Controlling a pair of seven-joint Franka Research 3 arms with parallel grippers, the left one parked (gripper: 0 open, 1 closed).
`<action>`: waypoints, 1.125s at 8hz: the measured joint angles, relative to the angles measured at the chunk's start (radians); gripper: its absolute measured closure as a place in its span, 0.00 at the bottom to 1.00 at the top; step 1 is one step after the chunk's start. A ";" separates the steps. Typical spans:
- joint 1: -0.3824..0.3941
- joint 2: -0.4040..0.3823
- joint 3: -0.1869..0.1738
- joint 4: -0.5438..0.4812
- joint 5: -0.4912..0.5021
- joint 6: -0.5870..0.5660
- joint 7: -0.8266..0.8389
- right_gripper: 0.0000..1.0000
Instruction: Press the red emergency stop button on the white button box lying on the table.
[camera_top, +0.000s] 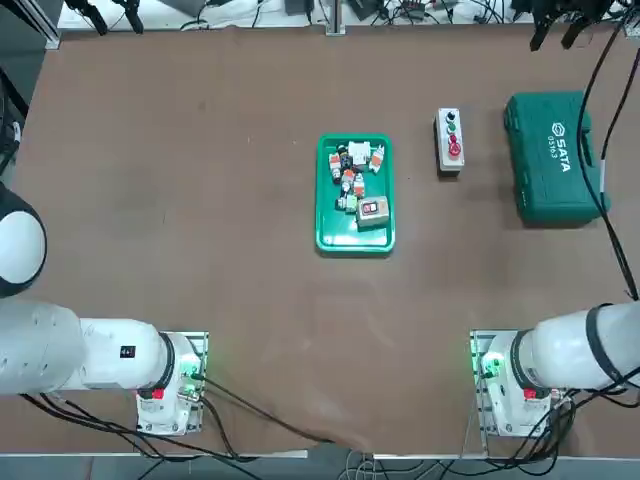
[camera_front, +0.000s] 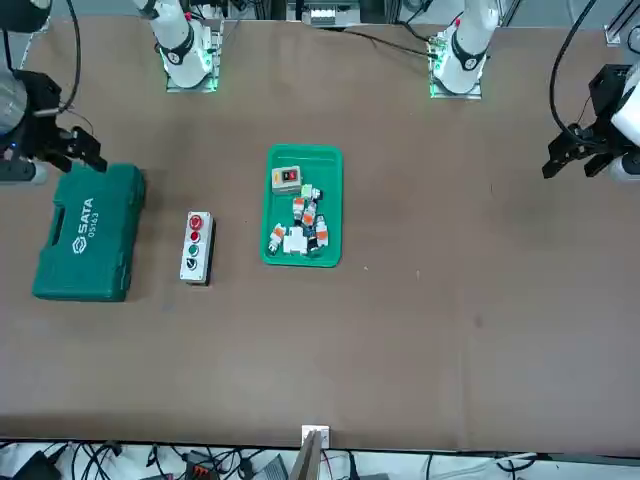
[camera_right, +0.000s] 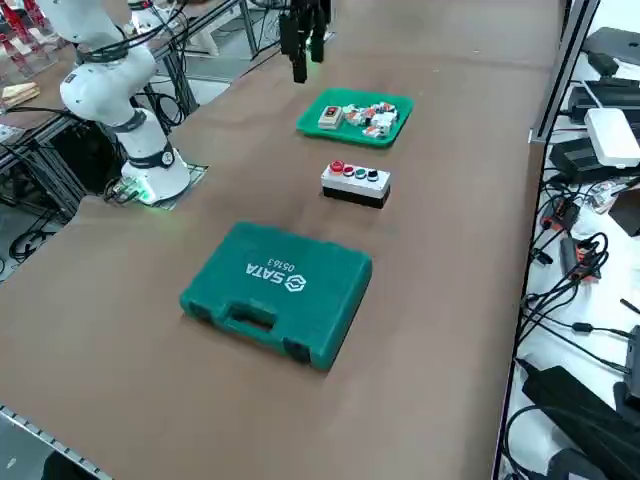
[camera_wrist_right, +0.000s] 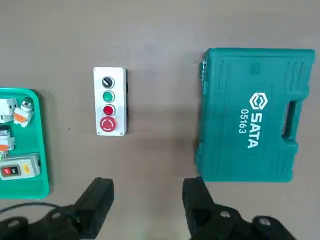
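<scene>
The right gripper (camera_wrist_right: 148, 189), fingers parted and empty, hangs high above the table (camera_top: 270, 330), so lowering and pressing seemingly remain, with the red button (camera_top: 455, 149) at the six-o'clock end of the box (camera_top: 449, 117), two o'clock from the tray (camera_top: 355, 249).

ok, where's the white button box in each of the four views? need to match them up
Top: right of centre, upper half, between tray and green case.
Front: left half, mid-height, between case and tray.
Right side: just above centre, between tray and case.
Right wrist: between tray and case, beyond the open right gripper; white button box.
Shared landmark: green tray.
</scene>
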 joint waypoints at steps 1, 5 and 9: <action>0.000 0.002 0.000 0.000 0.003 -0.009 0.001 0.41; 0.000 0.009 0.000 0.000 0.007 -0.021 0.018 0.98; 0.018 0.024 0.003 -0.042 0.085 -0.035 0.152 0.99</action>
